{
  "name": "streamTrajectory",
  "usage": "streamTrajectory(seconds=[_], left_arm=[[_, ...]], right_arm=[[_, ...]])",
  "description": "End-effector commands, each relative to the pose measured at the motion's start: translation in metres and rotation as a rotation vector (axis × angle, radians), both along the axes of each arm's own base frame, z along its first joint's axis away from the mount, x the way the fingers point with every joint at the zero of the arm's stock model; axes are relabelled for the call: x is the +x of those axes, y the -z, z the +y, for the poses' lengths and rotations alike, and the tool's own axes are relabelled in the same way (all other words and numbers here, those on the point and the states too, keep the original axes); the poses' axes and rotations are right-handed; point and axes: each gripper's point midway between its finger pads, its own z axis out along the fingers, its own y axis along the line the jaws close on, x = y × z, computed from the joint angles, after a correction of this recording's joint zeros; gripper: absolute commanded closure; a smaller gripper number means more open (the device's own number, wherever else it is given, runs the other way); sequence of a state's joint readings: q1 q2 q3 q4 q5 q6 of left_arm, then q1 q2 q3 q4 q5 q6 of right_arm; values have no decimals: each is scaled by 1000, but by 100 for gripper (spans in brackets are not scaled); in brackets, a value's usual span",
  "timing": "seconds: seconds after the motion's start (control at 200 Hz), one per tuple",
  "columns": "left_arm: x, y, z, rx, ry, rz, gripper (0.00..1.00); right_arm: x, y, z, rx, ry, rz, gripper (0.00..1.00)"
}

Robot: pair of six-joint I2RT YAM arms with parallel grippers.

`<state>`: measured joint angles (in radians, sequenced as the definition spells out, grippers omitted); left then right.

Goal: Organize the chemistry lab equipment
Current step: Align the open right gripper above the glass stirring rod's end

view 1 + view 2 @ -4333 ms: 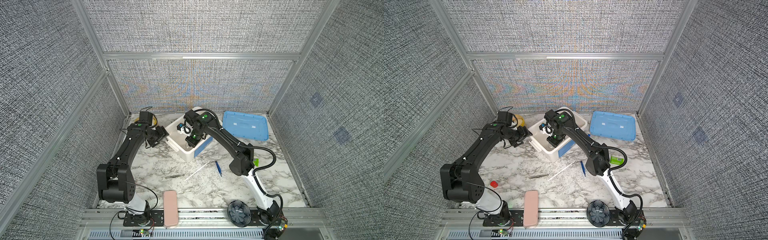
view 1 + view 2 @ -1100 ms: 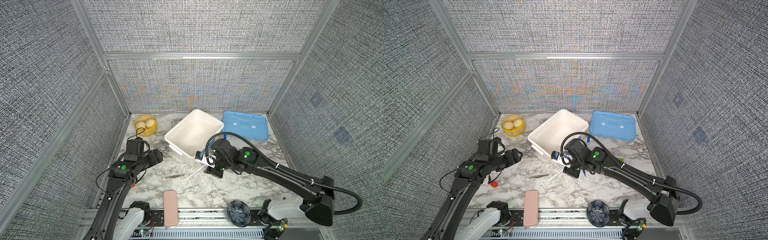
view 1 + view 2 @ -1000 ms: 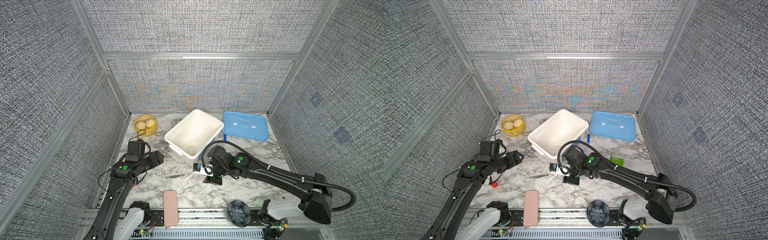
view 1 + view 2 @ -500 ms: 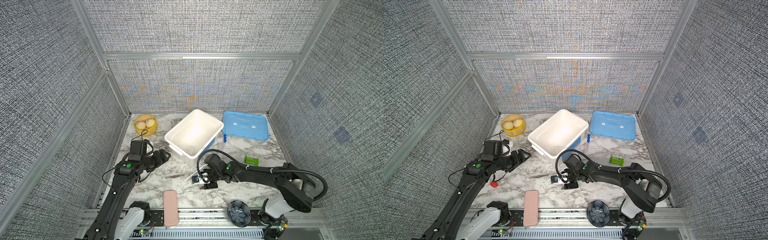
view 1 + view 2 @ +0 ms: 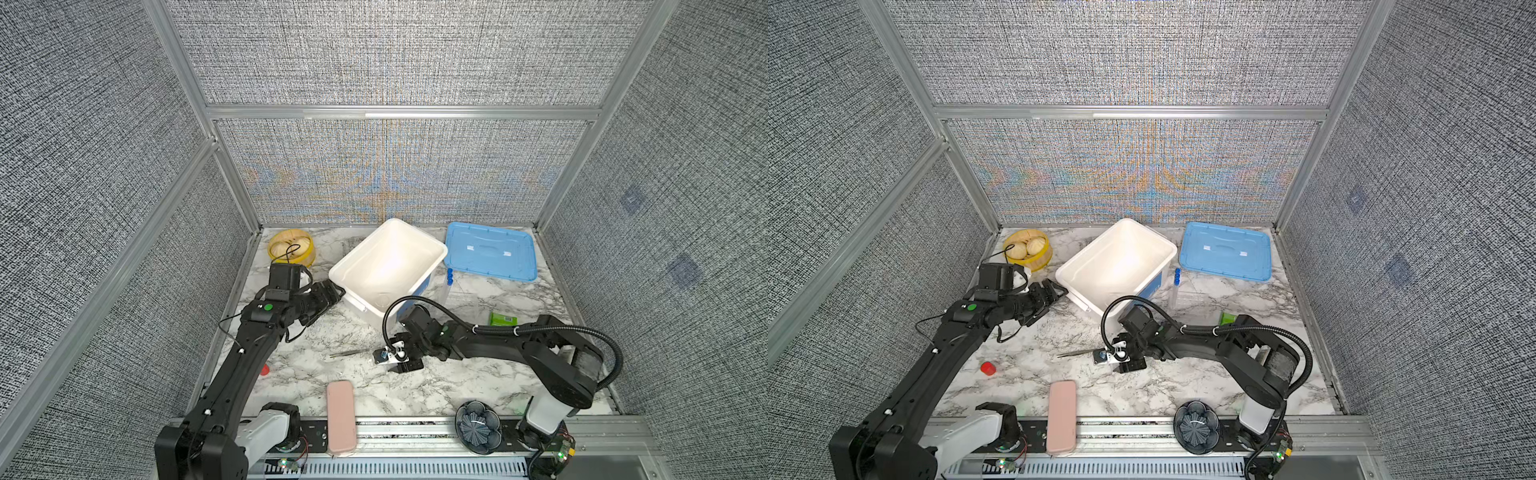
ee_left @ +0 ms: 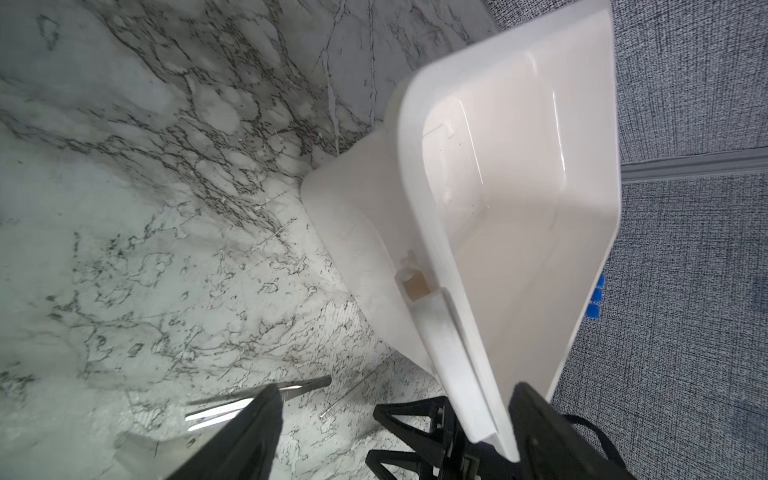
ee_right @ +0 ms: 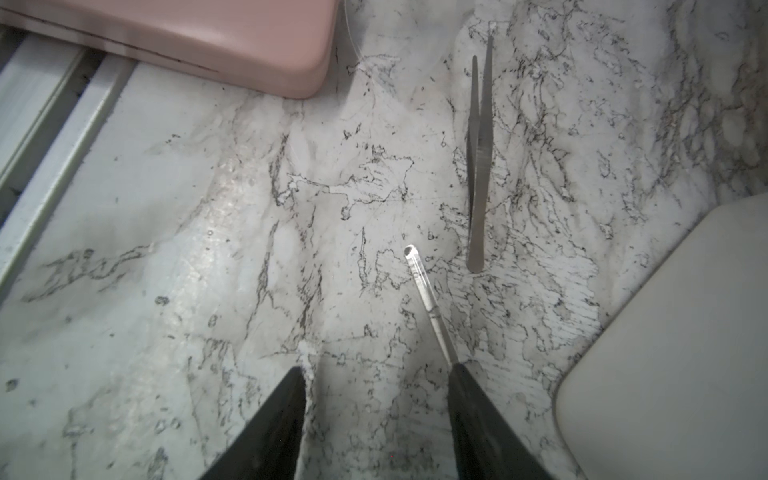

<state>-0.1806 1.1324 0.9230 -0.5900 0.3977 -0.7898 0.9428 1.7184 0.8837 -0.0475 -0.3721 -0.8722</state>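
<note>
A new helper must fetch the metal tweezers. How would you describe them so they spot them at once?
Find the white bin toward the back of the marble table. In front of it, between the bin and the pink case, the tweezers lie flat on the marble. They are the only grey, shiny, two-pronged piece; the rod beside them is thin, clear and single.

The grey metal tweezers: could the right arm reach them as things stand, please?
Probably yes: the right pincer hovers open short of the grey metal tweezers, bare marble between; only the thin rod lies close by.
</note>
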Motion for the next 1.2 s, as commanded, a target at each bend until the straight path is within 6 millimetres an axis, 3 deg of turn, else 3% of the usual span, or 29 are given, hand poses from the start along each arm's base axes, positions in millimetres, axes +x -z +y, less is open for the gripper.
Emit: streamTrajectory(seconds=[0.0, 0.285, 0.54, 0.71, 0.895, 1.06, 1.196], left_arm=[[15, 0, 1, 25, -6, -27, 13], [14, 10, 4, 69, 15, -3, 15], [0, 39, 3, 72, 35, 69, 18], [-7, 33, 8, 101, 41, 51, 18], [-20, 39, 12, 110, 32, 75, 18], [-29, 23, 19, 118, 0, 16, 17], [-40, 10, 28, 143, -24, -29, 15]], right_arm=[[6, 0, 0, -6, 18, -26, 46], [2, 3, -6, -32, 14, -16, 46], [15, 1, -4, -44, 23, -52, 46], [17, 2, 0, -29, 27, -44, 46], [31, -2, 9, 9, 40, -88, 46], [31, -3, 21, 41, 32, -51, 46], [26, 10, 18, 12, 38, 39, 49]])
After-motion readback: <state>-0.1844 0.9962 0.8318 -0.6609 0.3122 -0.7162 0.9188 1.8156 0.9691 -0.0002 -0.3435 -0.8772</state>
